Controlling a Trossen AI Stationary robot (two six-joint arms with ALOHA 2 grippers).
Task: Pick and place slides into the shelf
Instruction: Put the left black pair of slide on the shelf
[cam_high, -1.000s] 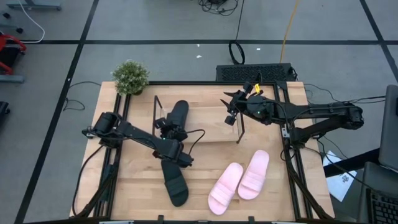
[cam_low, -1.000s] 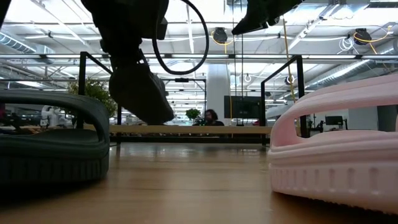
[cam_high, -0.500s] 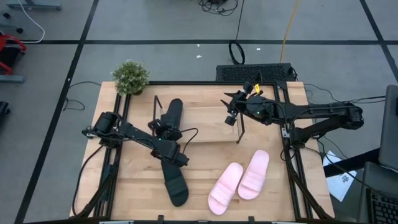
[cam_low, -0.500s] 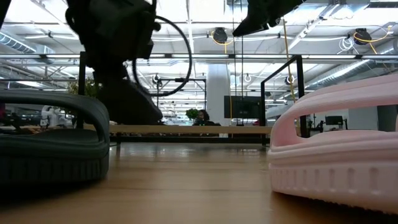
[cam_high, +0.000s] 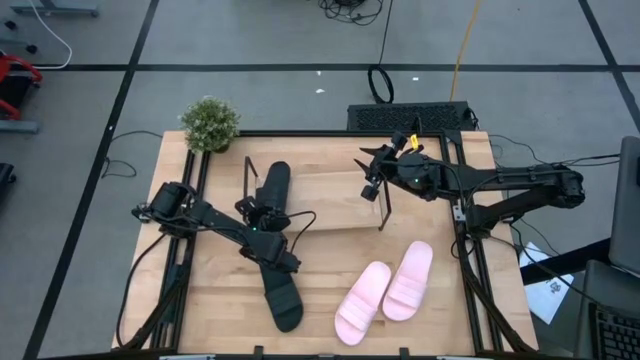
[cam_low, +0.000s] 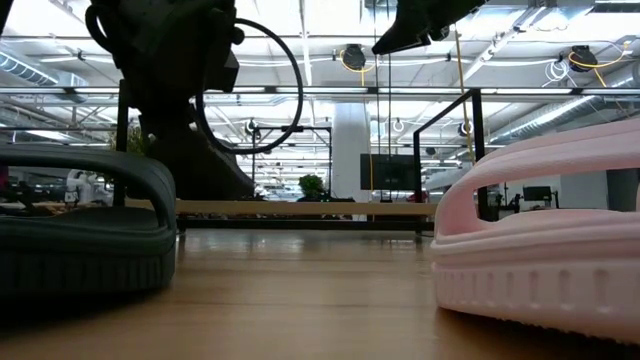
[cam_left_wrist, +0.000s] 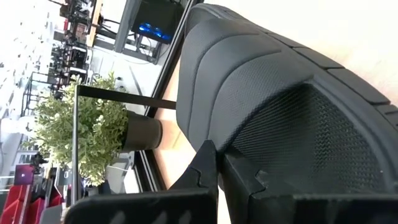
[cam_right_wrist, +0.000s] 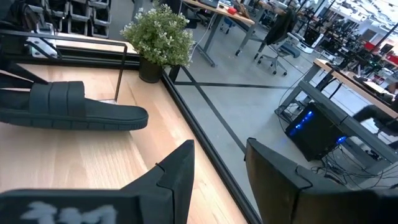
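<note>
A: Left gripper (cam_high: 262, 217), centre-left of the high view?
B: Clamped tight on one black slide (cam_high: 273, 192), held at the left end of the shelf (cam_high: 247, 172), beside the wire upright; sole filling the left wrist view (cam_left_wrist: 280, 112). Contact between slide and shelf base: cannot tell.

A: Right gripper (cam_high: 369, 190)?
B: Upper centre of the high view, over the shelf's right end post (cam_high: 384, 207). Fingers (cam_right_wrist: 177, 168) parted partway, nothing between them.

A: Remaining slides?
B: Second black slide (cam_high: 281, 295) flat on the table (cam_high: 220, 290), lower centre-left. Pink pair (cam_high: 386, 290) side by side at lower centre-right, touching or nearly so, well apart from the shelf.

A: Other items?
B: Potted plant (cam_high: 209, 124) at the table's upper-left corner, just beyond the shelf's left end.
</note>
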